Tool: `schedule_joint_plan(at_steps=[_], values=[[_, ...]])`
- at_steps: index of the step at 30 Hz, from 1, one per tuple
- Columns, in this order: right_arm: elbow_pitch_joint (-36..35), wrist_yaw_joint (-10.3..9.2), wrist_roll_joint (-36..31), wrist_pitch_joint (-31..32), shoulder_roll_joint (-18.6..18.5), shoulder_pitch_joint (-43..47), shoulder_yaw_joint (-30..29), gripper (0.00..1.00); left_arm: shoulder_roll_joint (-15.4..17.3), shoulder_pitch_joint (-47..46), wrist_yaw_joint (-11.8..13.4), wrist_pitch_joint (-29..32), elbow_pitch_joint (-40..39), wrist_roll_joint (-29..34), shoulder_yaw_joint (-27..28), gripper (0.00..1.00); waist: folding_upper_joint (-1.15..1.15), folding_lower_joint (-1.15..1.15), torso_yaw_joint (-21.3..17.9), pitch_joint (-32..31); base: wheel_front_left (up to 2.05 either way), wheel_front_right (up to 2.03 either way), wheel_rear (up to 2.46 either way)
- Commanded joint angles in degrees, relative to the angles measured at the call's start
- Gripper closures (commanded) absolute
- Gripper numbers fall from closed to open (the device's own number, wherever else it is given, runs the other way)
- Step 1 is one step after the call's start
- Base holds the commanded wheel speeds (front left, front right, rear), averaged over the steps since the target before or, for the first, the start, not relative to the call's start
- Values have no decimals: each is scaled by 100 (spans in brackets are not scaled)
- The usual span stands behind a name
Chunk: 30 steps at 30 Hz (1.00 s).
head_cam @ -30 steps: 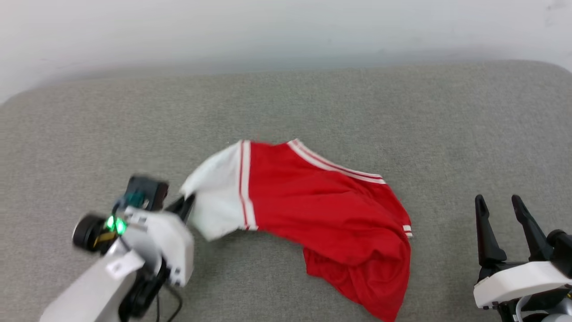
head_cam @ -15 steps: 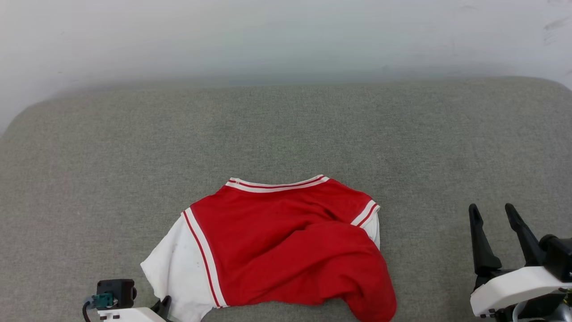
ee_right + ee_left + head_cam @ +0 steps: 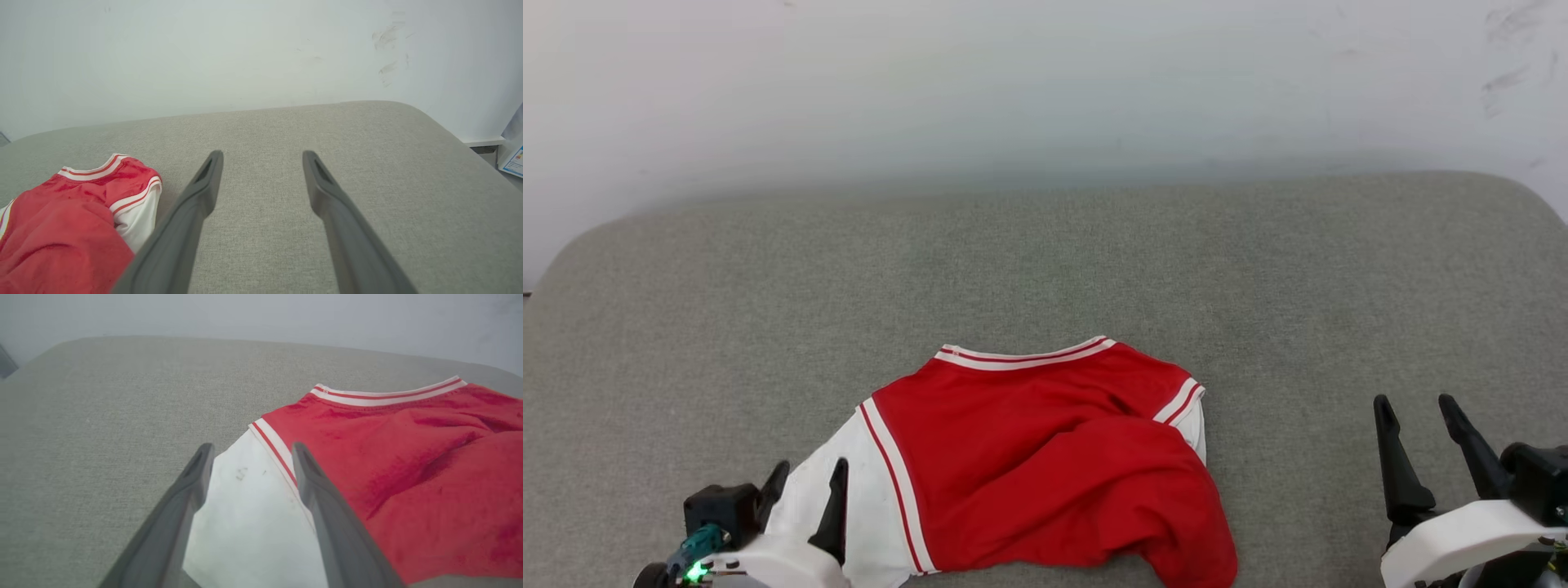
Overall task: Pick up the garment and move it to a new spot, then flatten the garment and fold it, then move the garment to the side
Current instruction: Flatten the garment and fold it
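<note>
Head view first: the garment [image 3: 1045, 457] lies rumpled on the grey fabric surface [image 3: 1045, 261], red body bunched and folded over itself. A white-and-red striped trim [image 3: 1021, 355] runs along its far edge, and a white sleeve [image 3: 849, 490] fans out on its left side. The left end effector [image 3: 811, 467] sits right at that sleeve with its two dark fingers spread apart, one over the white cloth and one at its outer edge. Well off the garment's right side waits the right end effector [image 3: 1413, 404], fingers parted and pointing away from the robot, nothing between them. A pale wall [image 3: 1045, 82] rises beyond the garment's far side.

Over to the left wrist view: the left end effector [image 3: 252, 447] is wide open, and between its fingers shows the sleeve [image 3: 245, 522], lightly smudged. The cloth is not pinched, and whether the fingers touch it cannot be told. The right-hand finger crosses the sleeve's red-striped seam, and the garment [image 3: 408, 457] piles up red beyond it.

Now the right wrist view: the right end effector [image 3: 262, 155] is open over bare grey fabric surface [image 3: 367, 183], holding nothing. The garment [image 3: 61, 228] lies off to its left, its other white sleeve [image 3: 137, 216] just beside the left finger and partly hidden behind it.
</note>
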Motion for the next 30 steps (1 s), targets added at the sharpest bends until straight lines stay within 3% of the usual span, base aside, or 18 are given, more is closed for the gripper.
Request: schedule_joint_plan(at_steps=[1,9,16,30], values=[[7,-3,68,38,3,104,-10,0,-70,-69,15,-61,-67,102,57,0,0,0,3,-68,0,0,0],[302,-3,363,552,2,-1,90,0,-363,-73,26,-137,-670,882,540,0,0,0,171,-176,0,0,0],[780,-2,703,1639,0,-529,615,0,-642,90,-70,-127,-1076,1362,783,0,0,0,421,-126,0,0,0],[1733,-3,849,3414,-567,-1702,1409,0,-979,-60,-344,-128,-1163,1694,1016,0,0,0,903,369,0,0,0]])
